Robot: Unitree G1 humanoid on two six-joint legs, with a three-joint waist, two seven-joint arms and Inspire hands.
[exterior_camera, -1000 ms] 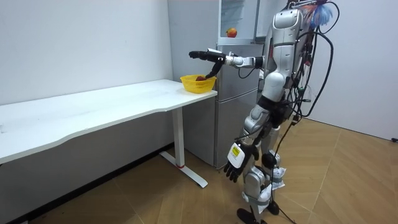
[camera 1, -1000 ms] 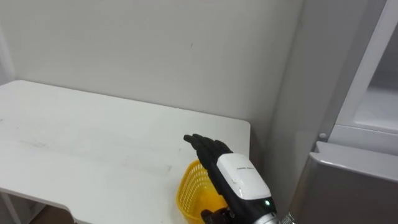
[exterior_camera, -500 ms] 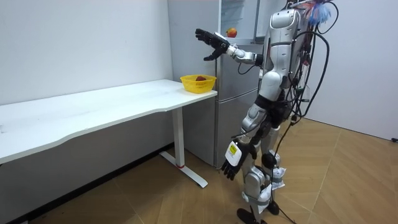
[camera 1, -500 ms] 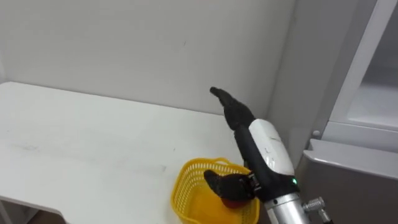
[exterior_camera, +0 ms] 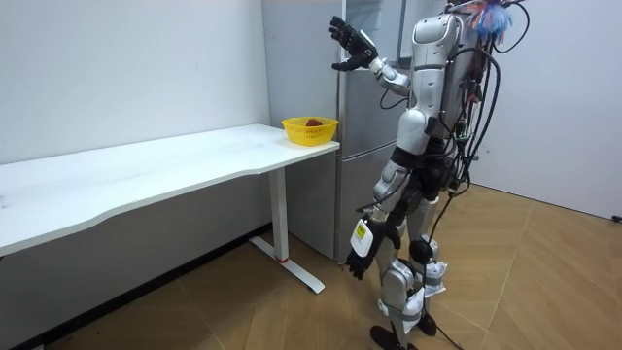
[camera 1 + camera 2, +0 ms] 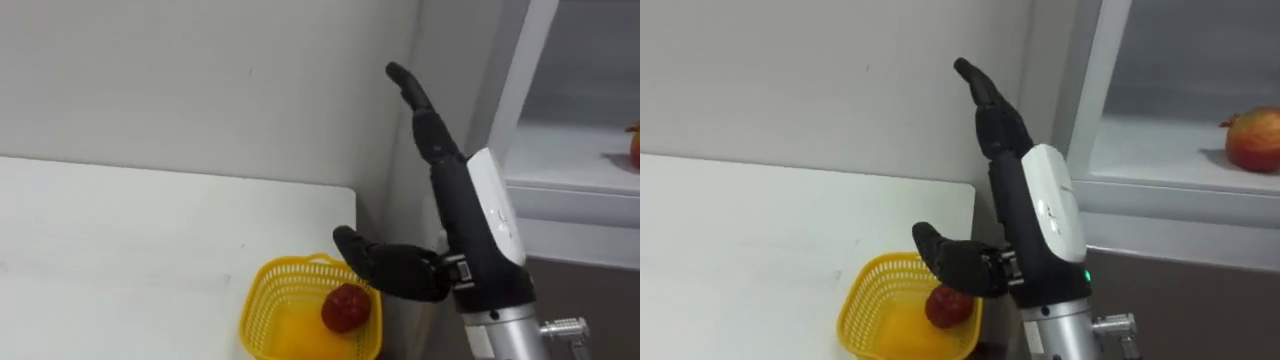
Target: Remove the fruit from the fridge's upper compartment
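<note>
A basket [image 6: 262,322] sits on the table [image 6: 120,240] at six o'clock, one fruit [image 6: 345,308] inside. The fridge [image 6: 1200,285] stands at three o'clock, with another fruit [image 6: 1252,140] on its shelf at two.

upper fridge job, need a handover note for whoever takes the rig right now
Right robot hand: open, empty, raised above the yellow basket, beside the upper fridge.
Left robot hand: open, hanging by the thigh.
Done: one red fruit lies in the basket at the table corner.
Left: a second fruit lies on the fridge shelf; reach in, take it, probably basket it.
</note>
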